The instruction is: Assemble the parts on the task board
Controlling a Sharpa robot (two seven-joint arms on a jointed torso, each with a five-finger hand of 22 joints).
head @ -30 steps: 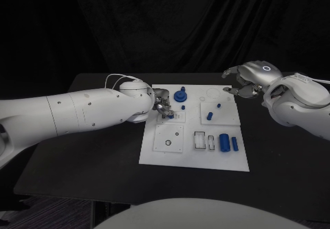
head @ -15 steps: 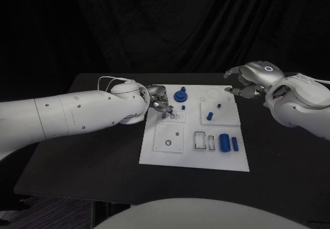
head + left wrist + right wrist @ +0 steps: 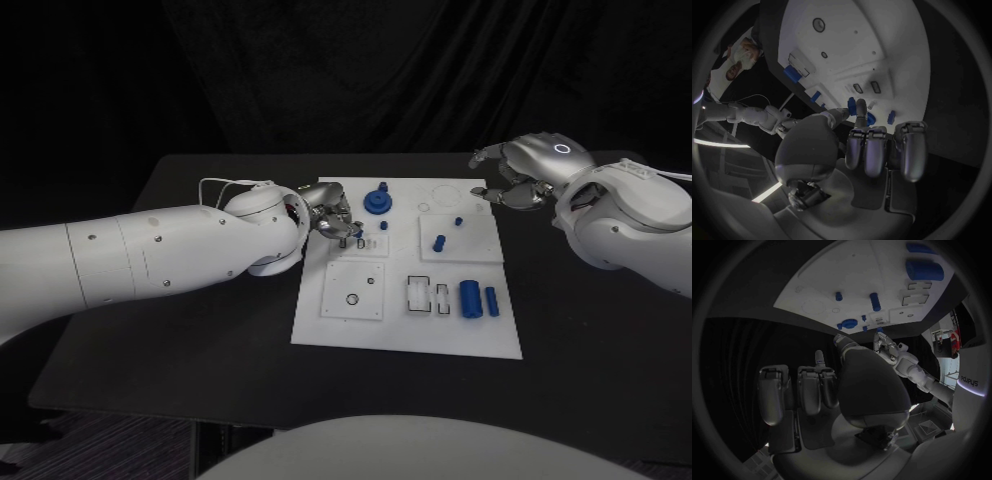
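The white task board (image 3: 411,330) lies mid-table. On it stand a blue gear-like part (image 3: 378,202), a short peg (image 3: 440,241), a tiny peg (image 3: 459,220), a large cylinder (image 3: 470,298) and a thinner one (image 3: 492,301). My left hand (image 3: 329,213) hovers at the board's far left edge beside the gear, fingers curled, a small blue peg between their tips. In the left wrist view the curled fingers (image 3: 873,145) hang before the gear (image 3: 869,118). My right hand (image 3: 516,177) floats off the board's far right corner, its fingers (image 3: 811,390) folded in and holding nothing.
The black table (image 3: 188,330) stretches wide to the left and in front of the board. A small slotted block (image 3: 361,241) sits just beside my left hand. A square plate with a ring and a hole (image 3: 355,290) lies nearer me.
My left hand has risen a little at the slotted block. The right hand has barely shifted.
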